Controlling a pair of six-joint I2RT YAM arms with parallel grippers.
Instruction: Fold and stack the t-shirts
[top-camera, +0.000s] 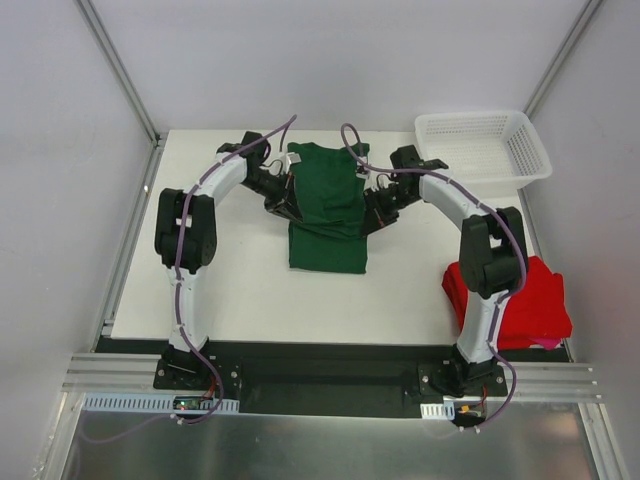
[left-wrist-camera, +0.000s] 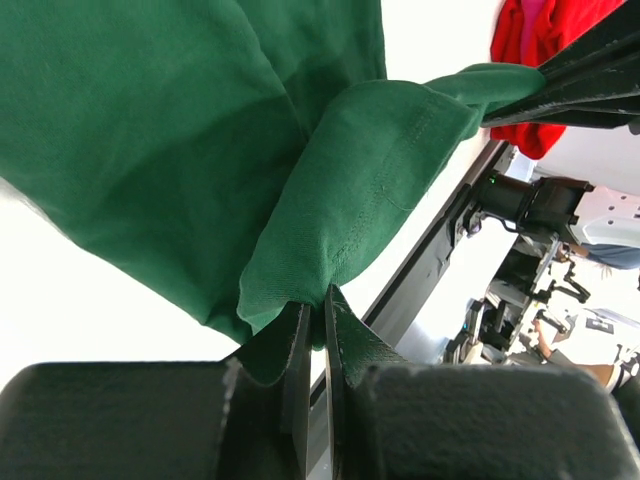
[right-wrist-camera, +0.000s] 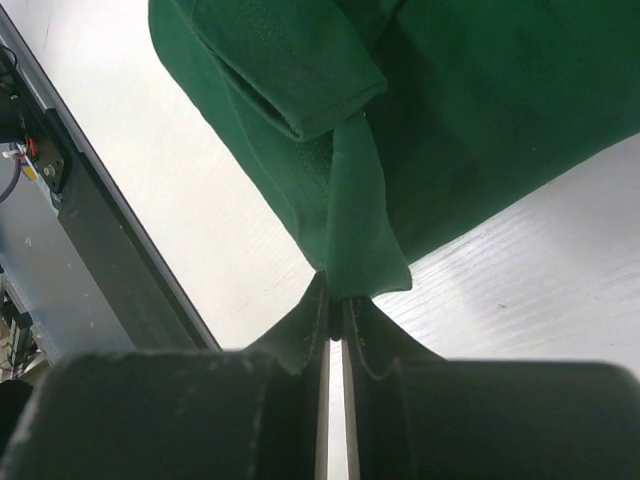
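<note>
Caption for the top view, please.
Left hand and right hand pinch the green shirt at its sides; red shirt lies near right, basket far right.

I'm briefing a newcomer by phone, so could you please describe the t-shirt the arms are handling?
Start from the white table and look at its middle. The dark green t-shirt is there, pinched on either side by the left gripper and right gripper. The red t-shirt lies unheld at the near right corner.

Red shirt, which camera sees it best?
The top view. There the red shirt lies at the table's near right corner, partly hidden behind the right arm. The left wrist view catches only a red corner. The right wrist view shows none of it.
</note>
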